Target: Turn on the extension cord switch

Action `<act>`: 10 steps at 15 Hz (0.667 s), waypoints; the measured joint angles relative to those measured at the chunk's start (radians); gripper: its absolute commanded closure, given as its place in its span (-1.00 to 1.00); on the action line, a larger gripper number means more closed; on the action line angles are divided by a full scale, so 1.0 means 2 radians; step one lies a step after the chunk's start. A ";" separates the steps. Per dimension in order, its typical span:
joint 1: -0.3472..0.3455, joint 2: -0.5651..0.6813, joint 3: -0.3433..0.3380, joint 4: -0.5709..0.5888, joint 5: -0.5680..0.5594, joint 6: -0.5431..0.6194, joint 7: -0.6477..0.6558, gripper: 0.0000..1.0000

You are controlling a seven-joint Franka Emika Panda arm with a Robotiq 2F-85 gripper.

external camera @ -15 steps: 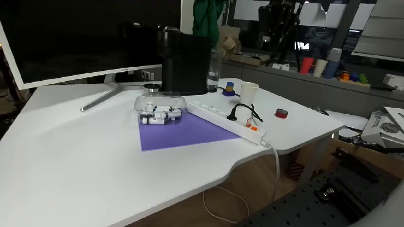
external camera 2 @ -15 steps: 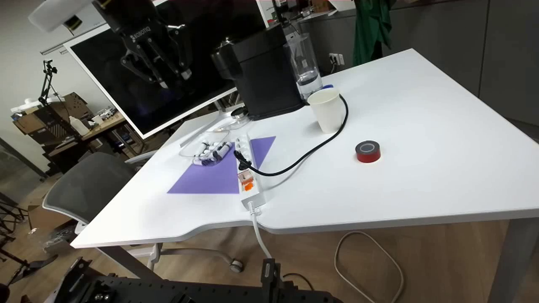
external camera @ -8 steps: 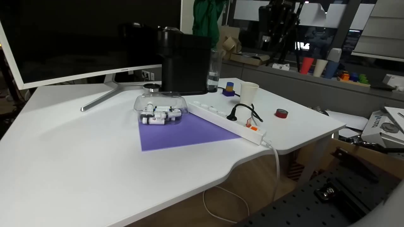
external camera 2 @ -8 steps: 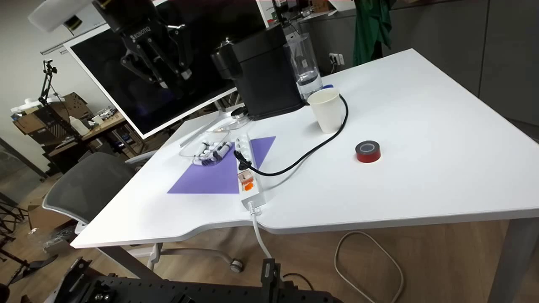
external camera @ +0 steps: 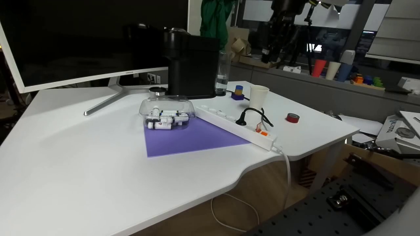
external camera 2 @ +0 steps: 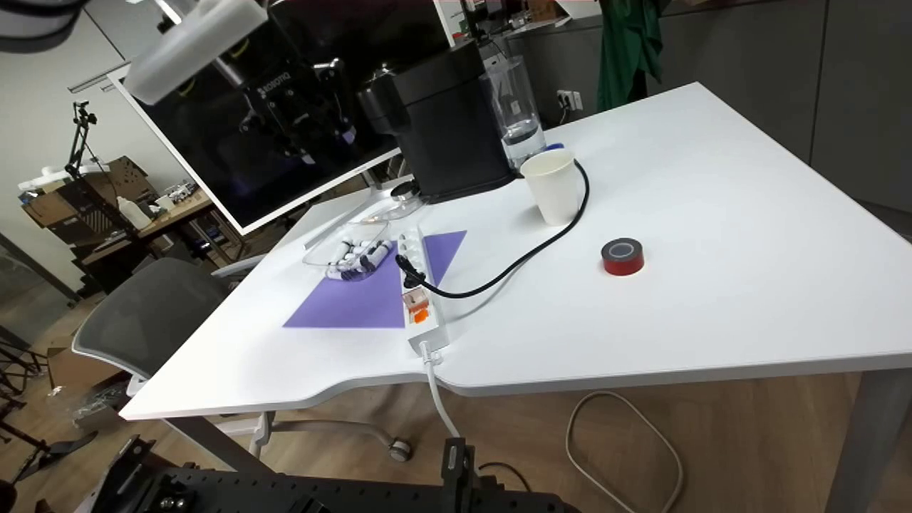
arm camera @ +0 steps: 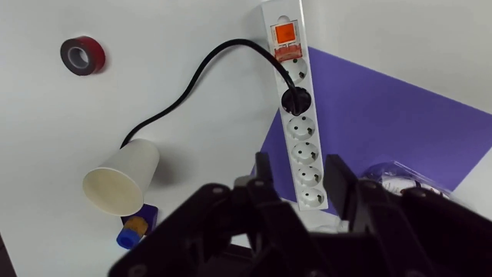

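Black gripper (arm camera: 299, 165) slants downward, well above the table (external camera 2: 734, 242), its fingers (arm camera: 339, 181) parted with a clear gap. Below, the white extension cord (arm camera: 301, 128) lies partly over a purple sheet (arm camera: 384, 111), its orange switch (arm camera: 285, 33) near one end.

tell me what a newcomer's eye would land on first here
Probably the purple sheet, flat on the white table with the white extension cord lying across it. Next, the orange switch near one end of that cord, with a black plug in a socket farther along. In an exterior view, the dark, open gripper hangs before the big monitor.
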 measured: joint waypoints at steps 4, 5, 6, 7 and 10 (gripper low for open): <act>0.012 0.038 -0.011 -0.018 0.026 0.028 -0.066 1.00; 0.014 0.044 -0.013 -0.023 0.032 0.028 -0.083 1.00; 0.015 0.049 -0.015 -0.029 0.036 0.027 -0.098 1.00; 0.015 0.054 -0.018 -0.034 0.039 0.025 -0.113 1.00; 0.010 0.067 -0.024 -0.047 0.039 0.020 -0.141 0.98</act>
